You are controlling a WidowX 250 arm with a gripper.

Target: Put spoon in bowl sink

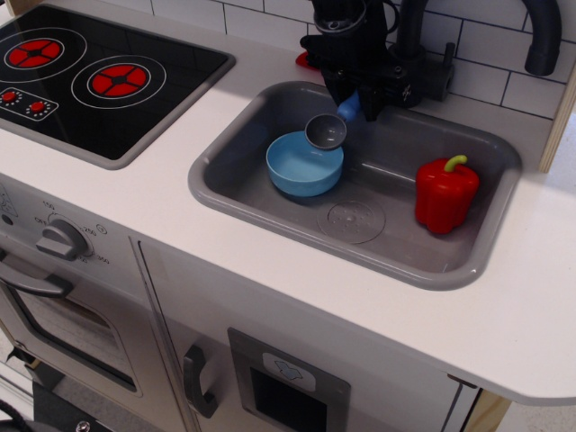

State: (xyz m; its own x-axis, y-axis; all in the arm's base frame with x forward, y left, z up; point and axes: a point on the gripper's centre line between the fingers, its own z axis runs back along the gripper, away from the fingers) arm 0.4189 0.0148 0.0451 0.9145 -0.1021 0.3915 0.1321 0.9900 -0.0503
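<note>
My black gripper point(358, 101) hangs over the back of the grey sink point(225, 171) and is shut on the light-blue handle of the spoon. The spoon's round dark grey scoop point(325, 131) juts out to the lower left and hovers just above the far right rim of the light-blue bowl point(303, 165). The bowl stands on the sink floor at the left and looks empty. Most of the spoon's handle is hidden between my fingers.
A red toy pepper point(445, 193) stands at the sink's right side. The embossed drain circle point(355, 220) lies in the sink's middle. A black faucet point(542, 36) arches over the back right. The black stovetop point(99, 76) lies to the left. A red object point(310, 60) sits behind the gripper.
</note>
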